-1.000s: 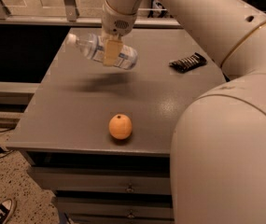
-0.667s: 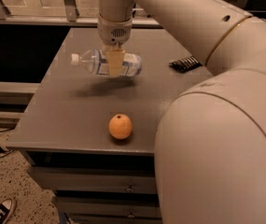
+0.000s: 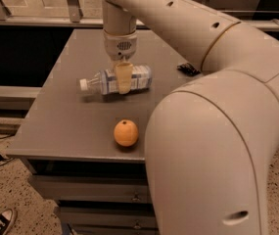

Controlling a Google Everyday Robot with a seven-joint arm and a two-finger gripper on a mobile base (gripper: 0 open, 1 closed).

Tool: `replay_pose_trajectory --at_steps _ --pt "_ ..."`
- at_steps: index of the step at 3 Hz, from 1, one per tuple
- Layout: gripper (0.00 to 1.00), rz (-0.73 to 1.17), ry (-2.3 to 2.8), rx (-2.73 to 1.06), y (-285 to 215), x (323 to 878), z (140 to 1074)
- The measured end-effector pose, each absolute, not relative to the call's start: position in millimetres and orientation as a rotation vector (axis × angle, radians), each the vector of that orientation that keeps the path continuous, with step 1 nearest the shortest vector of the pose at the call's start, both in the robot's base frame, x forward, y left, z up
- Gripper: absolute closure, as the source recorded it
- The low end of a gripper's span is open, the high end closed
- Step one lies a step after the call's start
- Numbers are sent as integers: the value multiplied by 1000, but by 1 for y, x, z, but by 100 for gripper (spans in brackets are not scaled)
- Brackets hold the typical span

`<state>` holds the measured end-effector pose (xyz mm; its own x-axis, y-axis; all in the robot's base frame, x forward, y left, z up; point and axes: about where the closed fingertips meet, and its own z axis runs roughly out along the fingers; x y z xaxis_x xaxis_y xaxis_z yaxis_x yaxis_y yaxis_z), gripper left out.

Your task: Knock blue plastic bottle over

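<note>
The gripper (image 3: 124, 84) is releasing the blue plastic bottle (image 3: 141, 78), hiding its midsection; the arm (image 3: 217, 131) half covers a dark object (image 3: 188, 69).

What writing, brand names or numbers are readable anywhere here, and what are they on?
Nothing can be read for certain.
blue plastic bottle: its pale label carries print, too blurred to read; the hand is releasing the bottle's middle and covers part of it.
dark object beside the arm: no legible marks.
arm and orange: no writing visible.
</note>
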<state>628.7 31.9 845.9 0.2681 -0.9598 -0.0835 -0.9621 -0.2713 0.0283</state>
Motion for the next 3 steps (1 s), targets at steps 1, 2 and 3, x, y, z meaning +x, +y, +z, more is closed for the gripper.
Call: replay_pose_trajectory --at_steps 1,2,3 --pt "28 246 1916 -2408 29 628 838" --pt "0 385 1951 -2289 19 624 839" --pt "0 437 1968 -2228 11 622 843"
